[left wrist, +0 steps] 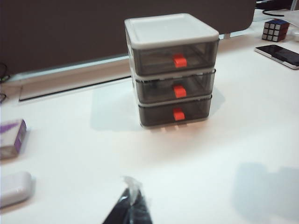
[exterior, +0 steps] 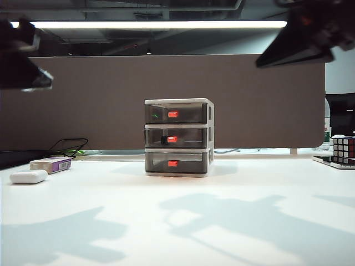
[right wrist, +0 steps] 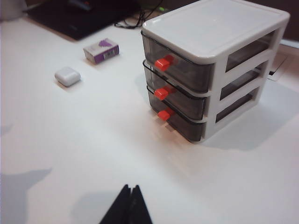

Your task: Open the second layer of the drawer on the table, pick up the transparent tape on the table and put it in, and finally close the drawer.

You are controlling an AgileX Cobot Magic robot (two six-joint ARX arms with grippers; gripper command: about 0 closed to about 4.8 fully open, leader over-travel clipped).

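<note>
Holding the left jaws clenched on nothing, high above the worktop (exterior: 177,221) in front of the drawer unit (exterior: 178,102) and off to its left, the left arm (exterior: 22,61) showing only as a dark blur. Holding the right jaws pressed together and empty too, raised in front of the unit toward its right, the right arm (exterior: 299,39) hanging dark above that side. Sitting pushed fully in, the second layer of the drawer (exterior: 188,137), flush with the top and bottom drawers, red handle tab facing forward. Showing a small dark shape through its smoky front just beside the tab; cannot tell whether this is the transparent tape. Lying well left of the unit, a white oblong case (exterior: 29,177) and a white-and-purple box (exterior: 51,164) near each other; standing far to its right, a puzzle cube (exterior: 344,149).
</note>
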